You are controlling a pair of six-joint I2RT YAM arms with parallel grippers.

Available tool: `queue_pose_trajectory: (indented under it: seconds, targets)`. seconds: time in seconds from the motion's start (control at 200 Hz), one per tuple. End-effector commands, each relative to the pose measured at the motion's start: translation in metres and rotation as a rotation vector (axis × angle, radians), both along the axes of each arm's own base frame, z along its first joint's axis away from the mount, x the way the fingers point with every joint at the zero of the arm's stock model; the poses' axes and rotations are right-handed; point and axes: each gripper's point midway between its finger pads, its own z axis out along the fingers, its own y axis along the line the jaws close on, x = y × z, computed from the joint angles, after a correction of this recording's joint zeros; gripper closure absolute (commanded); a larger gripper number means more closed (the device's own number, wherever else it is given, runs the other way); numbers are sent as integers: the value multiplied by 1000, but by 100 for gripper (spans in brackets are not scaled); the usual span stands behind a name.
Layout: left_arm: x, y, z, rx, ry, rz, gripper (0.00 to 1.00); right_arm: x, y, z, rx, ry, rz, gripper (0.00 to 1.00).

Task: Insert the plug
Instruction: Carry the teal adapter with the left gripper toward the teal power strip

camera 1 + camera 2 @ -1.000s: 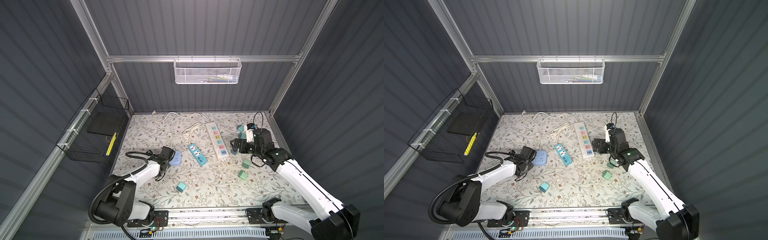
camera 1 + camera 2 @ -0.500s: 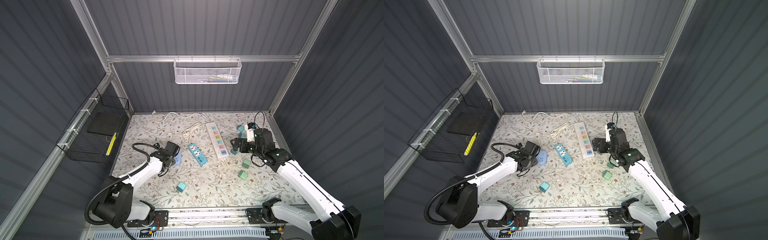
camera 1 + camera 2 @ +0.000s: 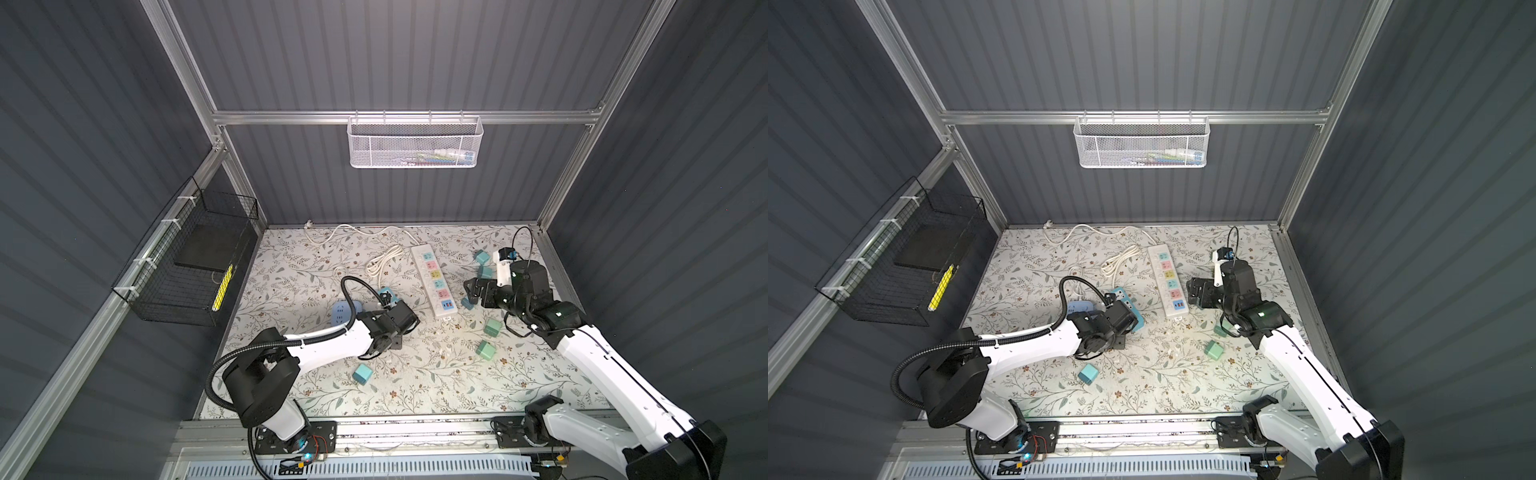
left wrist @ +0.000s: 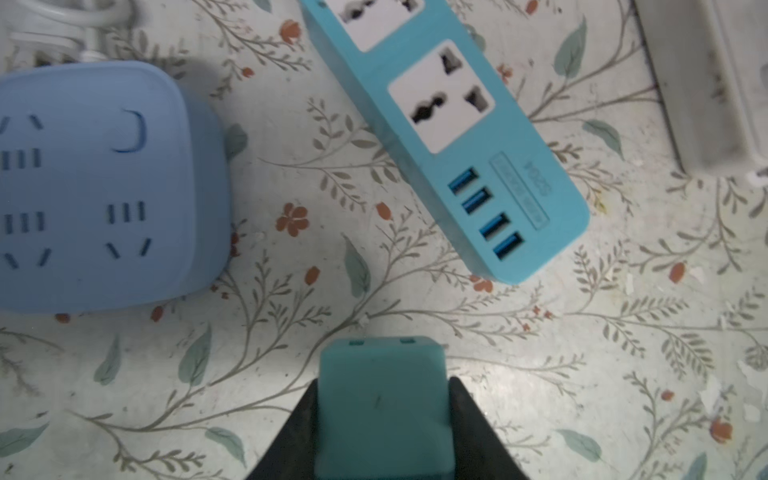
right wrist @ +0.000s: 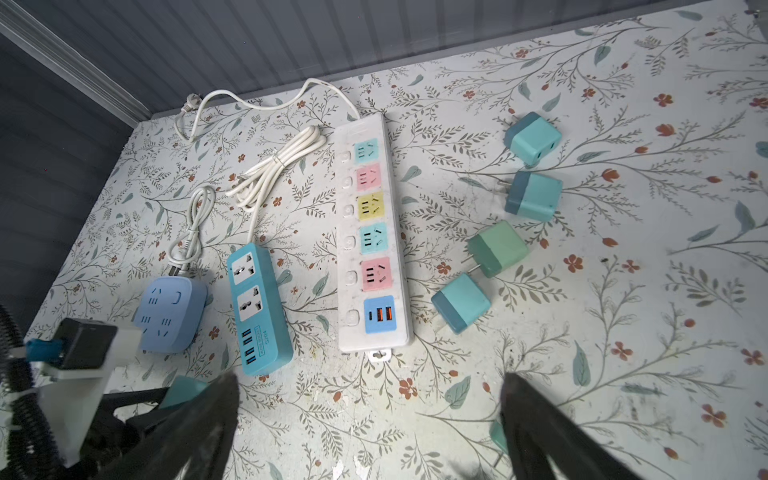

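Left wrist view showed left gripper (image 4: 382,415) jaws clamped on a teal plug (image 4: 380,374) short of the blue power strip (image 4: 453,137), insertion not yet done; right gripper (image 5: 368,380) jaws gaped empty.

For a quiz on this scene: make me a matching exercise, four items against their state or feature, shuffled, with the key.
1. left pincer
2. right pincer
3. white strip
4. teal strip

A. four blue USB ports
B. open, empty
C. shut on teal plug
D. row of pastel sockets

Pairs: 1-C, 2-B, 3-D, 4-A
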Motion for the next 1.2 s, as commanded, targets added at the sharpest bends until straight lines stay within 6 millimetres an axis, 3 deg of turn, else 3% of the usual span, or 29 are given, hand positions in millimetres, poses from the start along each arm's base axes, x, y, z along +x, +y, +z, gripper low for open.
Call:
queue_pose_trajectory:
  seconds: [0.0,0.345,0.485,0.6,0.72,0.821,1.066,1.146,1.196]
  targets:
    - [-12,-6,-14,12,69,-102,57,-5,-5,-4,-4,11,-24,3]
    - [-29,-6,-47,42,161,-192,56,-8,-6,2,8,8,-27,3]
    - [-29,-2,-43,69,156,-215,43,-6,-5,5,12,6,-25,2]
    - [-18,0,-13,98,92,-234,22,-6,-3,8,20,2,-18,3]
    - [18,23,35,114,-16,-153,1,-5,0,12,31,-6,-7,2]
    - [58,60,46,57,-12,-15,0,-3,3,11,45,-4,3,2]
    - [154,117,42,-77,-42,213,4,6,18,5,78,26,44,2]
    - [189,127,34,-165,-37,253,7,11,21,9,89,2,51,2]
    - [211,122,27,-230,-25,230,8,12,22,9,89,-1,52,2]
